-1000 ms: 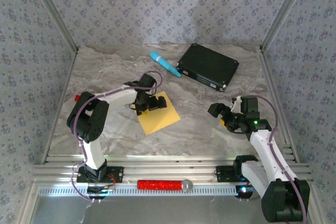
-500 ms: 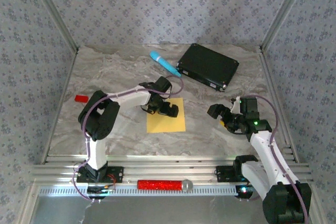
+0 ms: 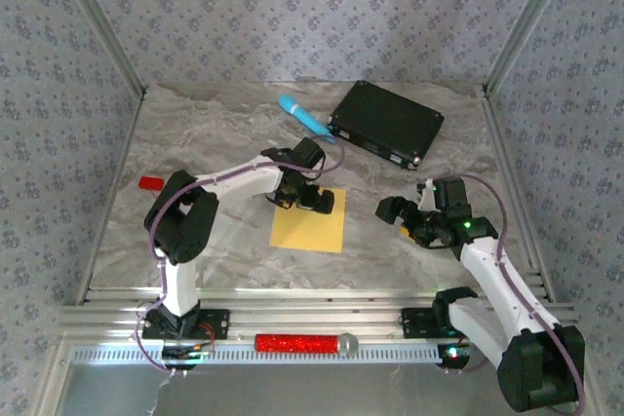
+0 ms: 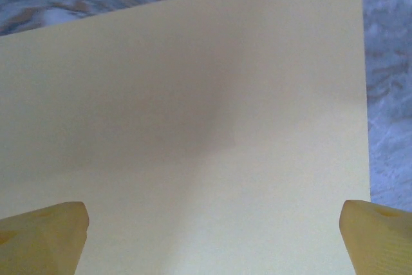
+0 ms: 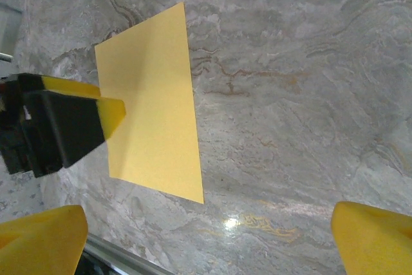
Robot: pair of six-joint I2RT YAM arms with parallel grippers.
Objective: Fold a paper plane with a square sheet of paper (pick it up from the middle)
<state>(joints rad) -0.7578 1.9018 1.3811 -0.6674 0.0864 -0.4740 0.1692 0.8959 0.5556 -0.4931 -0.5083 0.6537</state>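
The square sheet of paper is plain yellow-orange and lies flat and uncreased on the marble table. My left gripper hovers open over its far edge. In the left wrist view the sheet spreads below the open left gripper, whose yellow fingertips stand wide apart with nothing between them. My right gripper is open to the right of the sheet, apart from it. From the right wrist I see the sheet, a left finger over it, and bare table under the right gripper. The paper plane is out of view.
A light-blue cylinder and a black flat box lie at the back of the table. A small red block sits at the left edge. A red roller rests on the front rail. Patterned walls enclose the table.
The left arm swung right and the sheet slid right with it, turning from a diamond to lie squarer. The right gripper moved slightly left toward the sheet.
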